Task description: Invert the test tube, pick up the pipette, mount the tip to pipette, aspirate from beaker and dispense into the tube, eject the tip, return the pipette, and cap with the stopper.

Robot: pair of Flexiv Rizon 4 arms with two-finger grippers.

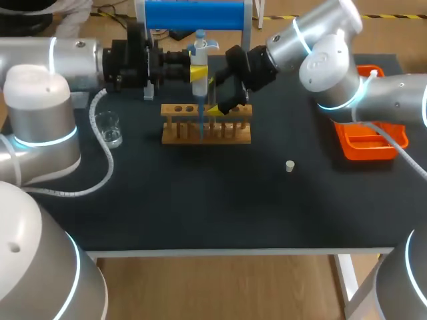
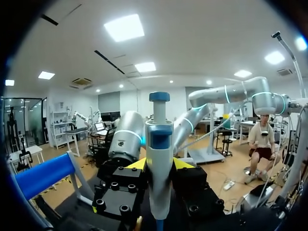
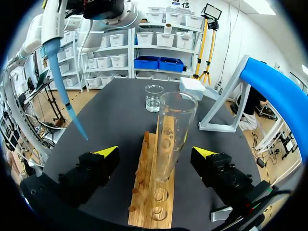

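Observation:
My left gripper (image 1: 199, 72) is shut on the white and blue pipette (image 2: 159, 163), held upright with a yellow finger on each side. Its long blue tip (image 3: 67, 106) is mounted and hangs over the wooden rack (image 1: 207, 132), beside the tube. The clear test tube (image 3: 174, 130) stands mouth up in the rack (image 3: 153, 192). My right gripper (image 3: 155, 154) is open, and its fingers straddle the tube and rack without touching the tube. A glass beaker (image 1: 107, 128) holding some liquid stands left of the rack. The small white stopper (image 1: 290, 166) lies on the mat to the right.
The blue-topped pipette stand (image 1: 193, 15) is behind the rack at the table's far edge. An orange tray (image 1: 365, 137) sits at the right, under my right arm. The dark mat (image 1: 200, 200) covers the table in front of the rack.

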